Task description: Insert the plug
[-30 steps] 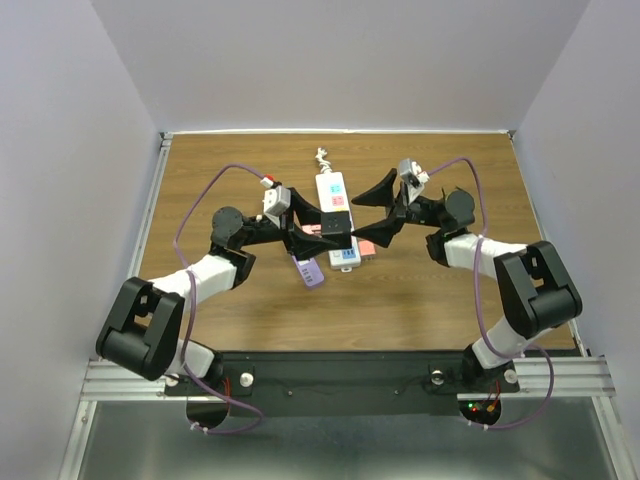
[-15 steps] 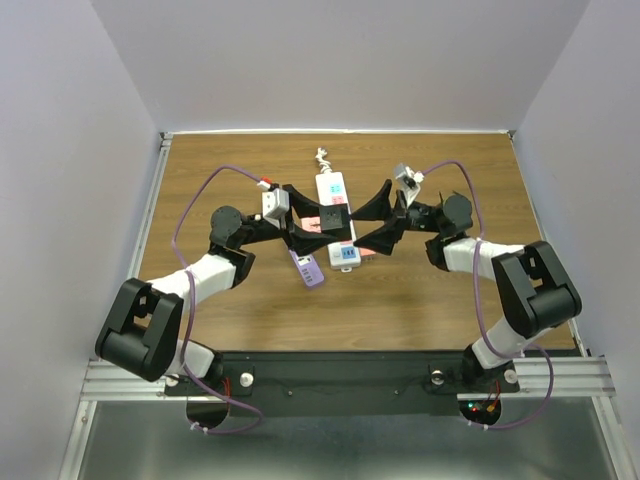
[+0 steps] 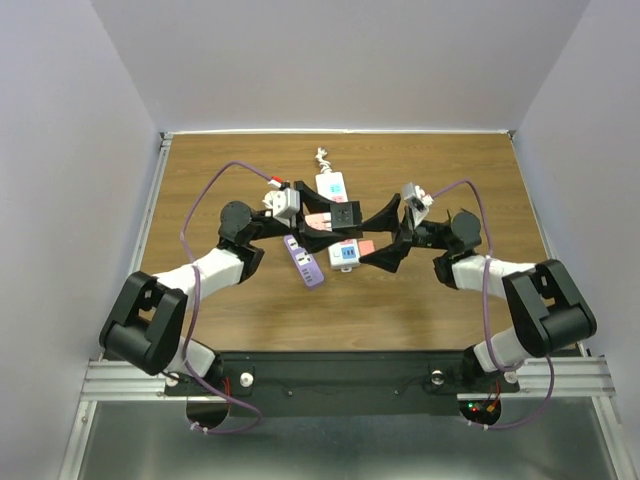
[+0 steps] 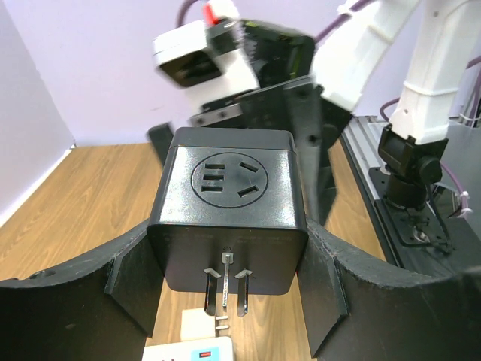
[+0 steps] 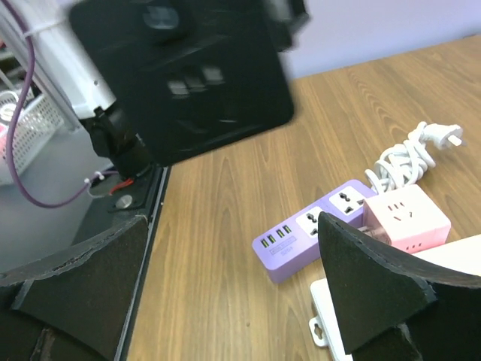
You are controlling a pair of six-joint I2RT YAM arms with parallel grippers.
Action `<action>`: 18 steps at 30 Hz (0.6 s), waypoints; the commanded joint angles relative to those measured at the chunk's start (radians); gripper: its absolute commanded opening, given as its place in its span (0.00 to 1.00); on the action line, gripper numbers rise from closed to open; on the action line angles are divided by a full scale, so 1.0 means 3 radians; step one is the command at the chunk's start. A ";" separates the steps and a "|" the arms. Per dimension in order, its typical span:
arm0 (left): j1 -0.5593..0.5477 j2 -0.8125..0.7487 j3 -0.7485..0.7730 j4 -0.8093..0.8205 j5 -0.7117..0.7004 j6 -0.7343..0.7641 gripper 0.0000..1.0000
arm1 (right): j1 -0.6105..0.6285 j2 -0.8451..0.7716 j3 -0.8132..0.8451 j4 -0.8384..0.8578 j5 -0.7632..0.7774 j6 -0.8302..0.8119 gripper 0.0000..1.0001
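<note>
Left gripper clamped on the black plug, prongs down, hovering high over the white power strip mid-table, twd the far edge. Right gripper wide open, empty, beside the strip. Pickup's done; lining up w/ a socket & pushing in not yet done.

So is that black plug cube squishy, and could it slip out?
Probably not squishy: the black plug cube shows sharp, boxy edges between the left fingers. Its smooth sides might slip, since only two faces are pinched. The thin metal prongs could bend if pushed in crooked.
</note>
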 commanded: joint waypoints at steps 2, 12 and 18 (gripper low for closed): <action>-0.0016 0.0055 0.0211 0.0363 -0.0112 0.0140 0.00 | 0.0027 -0.0280 -0.0153 0.1421 0.0044 -0.0419 0.99; -0.0138 0.0275 0.0344 0.0275 -0.0041 0.0145 0.00 | 0.0032 -0.0419 -0.0250 0.1406 0.0116 -0.0603 1.00; -0.0195 0.0229 0.0288 0.0158 -0.0046 0.0227 0.00 | 0.0027 -0.0424 -0.0225 0.1355 0.0162 -0.0690 1.00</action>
